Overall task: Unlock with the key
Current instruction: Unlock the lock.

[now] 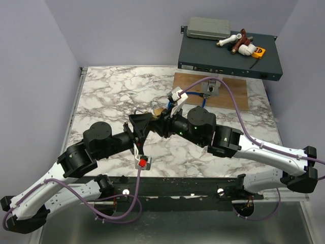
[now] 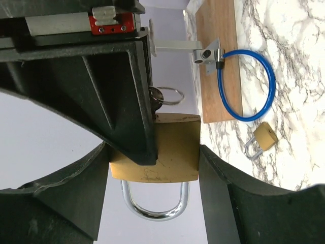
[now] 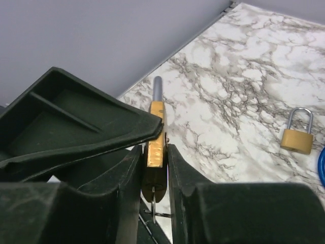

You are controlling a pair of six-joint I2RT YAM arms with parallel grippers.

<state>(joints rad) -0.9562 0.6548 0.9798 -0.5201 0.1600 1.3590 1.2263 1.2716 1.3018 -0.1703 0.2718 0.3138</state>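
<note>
Clamping scuffed brass padlock point(image 2: 175, 147), left gripper point(image 2: 155, 157), slim silvery key point(image 2: 156, 99) at base, right gripper point(image 3: 154, 150) hold unclear

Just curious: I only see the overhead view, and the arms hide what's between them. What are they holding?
Observer: The left gripper clamps a brass padlock by its sides.
Visitor: Is a key in it?
Observer: The key, on a ring, sticks out of its base, flanked by the right gripper.
Visitor: Any other locks?
Observer: A smaller padlock lies on the marble table near a blue cable loop.
</note>
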